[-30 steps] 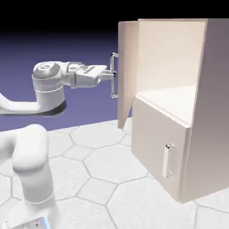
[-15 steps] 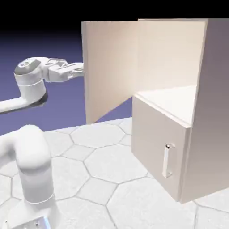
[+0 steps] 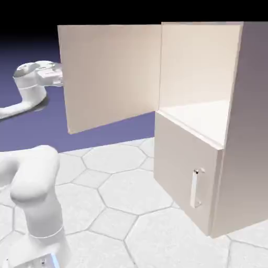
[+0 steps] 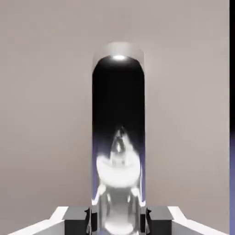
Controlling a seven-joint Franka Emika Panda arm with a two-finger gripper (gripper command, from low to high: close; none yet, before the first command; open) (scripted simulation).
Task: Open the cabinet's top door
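The beige cabinet [image 3: 246,131] stands at the exterior view's right. Its top door [image 3: 112,73] is swung far out to the left, with the plain inner face toward the camera. My hand [image 3: 46,76] shows just past the door's outer edge; the fingers are hidden behind the panel there. In the hand view the door's silver handle [image 4: 118,137] runs upright through the middle against the beige panel [image 4: 46,114]. My gripper [image 4: 118,220] is shut on the handle, a grey fingertip [image 4: 75,215] pressing each side.
The upper compartment is exposed, with a pale shelf floor [image 3: 201,115]. Below it the shorter door [image 3: 183,162] is shut, and its small silver handle [image 3: 196,187] faces front. My arm's white lower link [image 3: 36,204] rises at the lower left over the hexagon-tiled floor [image 3: 125,209].
The top door swung from nearly edge-on to wide open toward the exterior view's left. My hand travelled left with it, still shut on the handle, and is now mostly hidden behind the panel.
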